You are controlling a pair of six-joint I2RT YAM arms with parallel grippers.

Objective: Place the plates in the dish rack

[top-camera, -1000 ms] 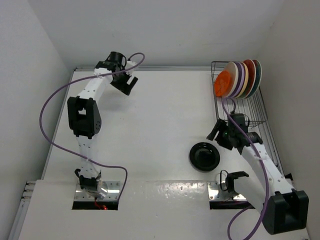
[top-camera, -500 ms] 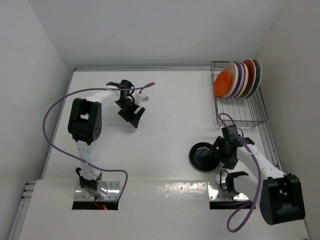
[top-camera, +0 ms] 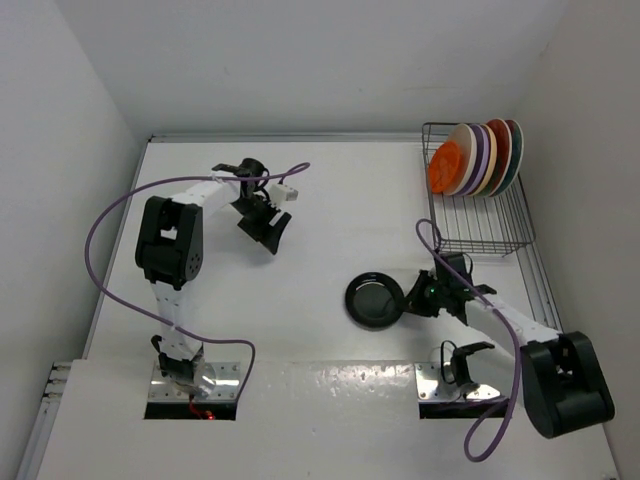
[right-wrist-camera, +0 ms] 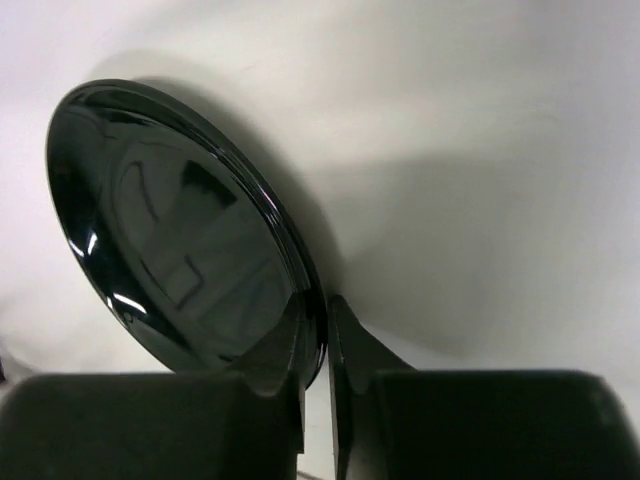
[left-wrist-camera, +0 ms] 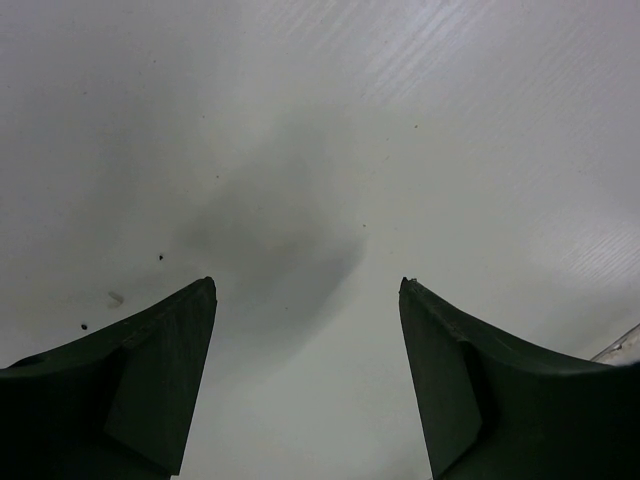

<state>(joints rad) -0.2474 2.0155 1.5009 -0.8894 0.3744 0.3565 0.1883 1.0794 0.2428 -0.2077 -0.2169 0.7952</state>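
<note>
A small glossy black plate (top-camera: 375,300) is near the table's middle right, with my right gripper (top-camera: 408,297) shut on its right rim. In the right wrist view the black plate (right-wrist-camera: 170,230) lies nearly flat, its rim pinched between my right gripper's (right-wrist-camera: 318,305) fingers. The dish rack (top-camera: 490,245) stands at the back right. It holds several upright plates: orange (top-camera: 447,168) in front, then cream (top-camera: 466,150), lavender (top-camera: 482,150) and red (top-camera: 500,140). My left gripper (top-camera: 268,232) hovers open over the bare table at left, nothing between its fingers (left-wrist-camera: 160,370).
The white table (top-camera: 320,250) is walled at the left, back and right. The near half of the rack is bare wire. Purple cables loop off both arms. Two mounting plates (top-camera: 195,385) sit at the near edge.
My right gripper swung down and left, then shut on the black plate's rim, and the plate shifted left and stayed nearly flat. The left arm came forward from the back wall, then held still.
</note>
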